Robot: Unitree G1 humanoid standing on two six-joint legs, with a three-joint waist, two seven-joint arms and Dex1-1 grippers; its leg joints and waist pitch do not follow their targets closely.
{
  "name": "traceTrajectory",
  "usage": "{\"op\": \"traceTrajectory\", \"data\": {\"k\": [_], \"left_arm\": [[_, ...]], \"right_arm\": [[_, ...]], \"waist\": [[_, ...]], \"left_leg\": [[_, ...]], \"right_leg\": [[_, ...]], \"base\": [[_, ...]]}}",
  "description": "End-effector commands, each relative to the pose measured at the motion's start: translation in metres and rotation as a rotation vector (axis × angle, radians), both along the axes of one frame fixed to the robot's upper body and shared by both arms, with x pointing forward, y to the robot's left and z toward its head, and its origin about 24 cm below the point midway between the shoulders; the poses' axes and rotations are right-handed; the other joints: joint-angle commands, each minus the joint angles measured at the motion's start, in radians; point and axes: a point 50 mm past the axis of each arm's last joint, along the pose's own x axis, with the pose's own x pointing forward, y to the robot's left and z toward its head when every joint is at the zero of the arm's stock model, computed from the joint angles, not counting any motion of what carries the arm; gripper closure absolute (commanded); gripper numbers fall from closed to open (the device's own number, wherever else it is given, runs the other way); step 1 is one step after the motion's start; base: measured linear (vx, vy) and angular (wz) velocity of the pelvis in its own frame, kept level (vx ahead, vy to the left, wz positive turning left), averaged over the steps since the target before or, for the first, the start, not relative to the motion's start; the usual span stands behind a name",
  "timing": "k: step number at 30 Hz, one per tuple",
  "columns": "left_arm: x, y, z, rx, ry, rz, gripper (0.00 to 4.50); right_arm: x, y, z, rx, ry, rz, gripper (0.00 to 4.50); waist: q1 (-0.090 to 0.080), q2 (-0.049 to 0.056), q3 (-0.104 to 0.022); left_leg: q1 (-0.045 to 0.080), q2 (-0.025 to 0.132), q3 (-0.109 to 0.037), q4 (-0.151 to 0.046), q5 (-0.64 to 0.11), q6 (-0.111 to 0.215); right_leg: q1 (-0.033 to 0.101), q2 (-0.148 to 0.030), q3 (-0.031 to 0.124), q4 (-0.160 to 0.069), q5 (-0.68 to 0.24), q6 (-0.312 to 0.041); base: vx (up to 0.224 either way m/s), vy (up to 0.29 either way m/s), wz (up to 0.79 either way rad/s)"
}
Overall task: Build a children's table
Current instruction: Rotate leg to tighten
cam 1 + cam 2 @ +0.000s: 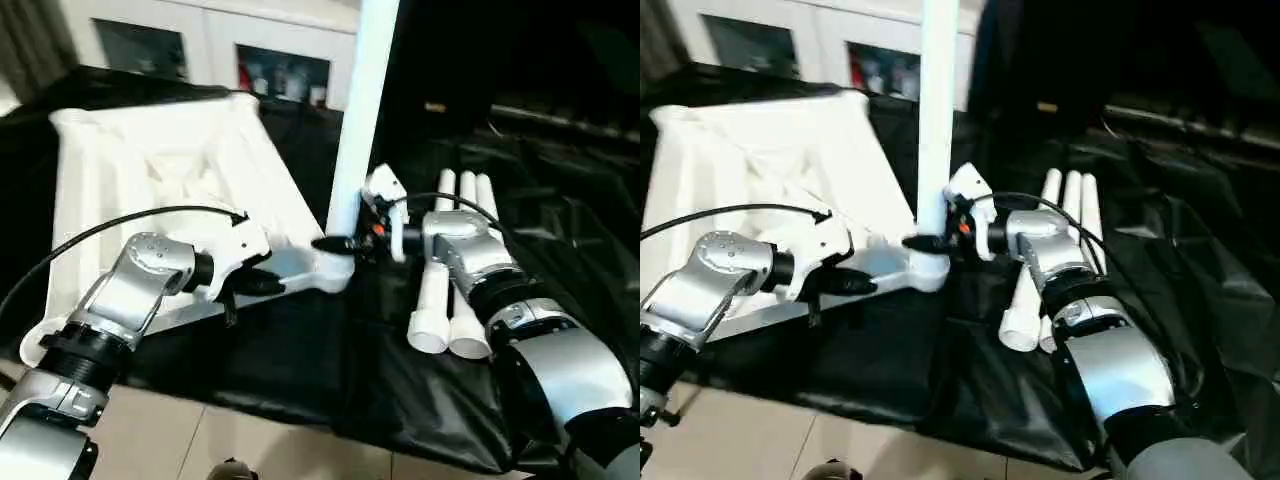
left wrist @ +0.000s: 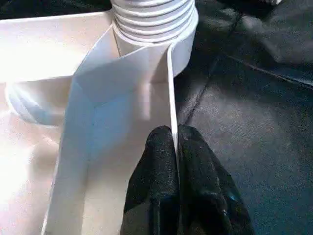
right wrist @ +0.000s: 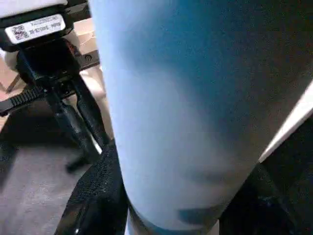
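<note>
The children's table top (image 1: 130,170) lies upside down on the left, ribbed underside up. One white leg (image 1: 365,100) stands upright in its near corner socket (image 1: 335,272). My right gripper (image 1: 340,243) is shut on that leg just above the socket, a black finger (image 3: 95,196) on each side of it. My left gripper (image 1: 262,285) is shut on the top's thin rim (image 2: 170,88) close to the same corner, where the leg's threaded end (image 2: 154,19) sits. Three spare legs (image 1: 450,300) lie side by side under my right forearm.
A black cloth (image 1: 300,360) covers the work surface, with pale floor tiles (image 1: 200,440) at its near edge. A white cabinet with glass doors (image 1: 210,40) stands behind the table top. The cloth lies crumpled at the right (image 1: 580,230).
</note>
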Motion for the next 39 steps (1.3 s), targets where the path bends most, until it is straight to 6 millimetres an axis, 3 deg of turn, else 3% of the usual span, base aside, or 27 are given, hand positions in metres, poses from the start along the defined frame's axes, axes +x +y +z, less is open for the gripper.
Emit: {"op": "traceTrajectory", "data": {"k": [1,8,13,21,28,39], "left_arm": [[-0.001,-0.006,0.017,-0.019,-0.046,-0.091,4.5],[-0.003,-0.007,0.015,-0.014,-0.041,-0.093,4.5],[-0.001,-0.005,0.013,-0.002,-0.058,-0.076,4.5],[0.003,-0.007,0.013,-0.022,-0.091,-0.035,4.5],[0.004,-0.011,0.012,-0.038,-0.094,-0.029,4.5],[0.004,-0.009,0.01,-0.023,-0.088,-0.033,4.5]], "right_arm": [[-0.012,-0.031,-0.041,-0.259,0.138,-0.047,2.59],[-0.013,-0.029,-0.043,-0.252,0.141,-0.043,2.59],[-0.015,-0.03,-0.047,-0.251,0.146,-0.057,2.59],[-0.011,-0.032,-0.047,-0.09,0.129,-0.217,2.59],[-0.016,-0.032,-0.058,0.046,0.147,-0.335,2.59],[-0.023,-0.029,-0.067,-0.022,0.129,-0.285,2.59]], "waist": [[-0.005,0.017,-0.058],[-0.003,0.015,-0.064],[-0.003,0.018,-0.067],[-0.002,0.017,-0.065],[-0.004,0.016,-0.067],[-0.005,0.02,-0.068]], "left_leg": [[0.02,0.069,-0.024,-0.084,-0.311,-0.031],[0.01,0.065,-0.021,-0.08,-0.229,-0.013],[0.009,0.064,-0.02,-0.077,-0.202,-0.005],[0.012,0.065,-0.021,-0.078,-0.245,-0.019],[0.011,0.065,-0.022,-0.077,-0.233,-0.018],[0.012,0.064,-0.022,-0.077,-0.24,-0.02]], "right_leg": [[0.045,-0.093,0.079,-0.082,-0.367,-0.167],[0.053,-0.089,0.078,-0.068,-0.261,-0.18],[0.054,-0.086,0.077,-0.062,-0.205,-0.197],[0.052,-0.089,0.078,-0.071,-0.279,-0.177],[0.053,-0.087,0.077,-0.067,-0.247,-0.181],[0.053,-0.086,0.076,-0.067,-0.241,-0.186]], "base": [[0.0,0.0,0.0],[0.0,0.0,0.0],[0.0,0.0,0.0],[0.0,0.0,0.0],[0.0,0.0,0.0],[0.0,0.0,0.0]]}}
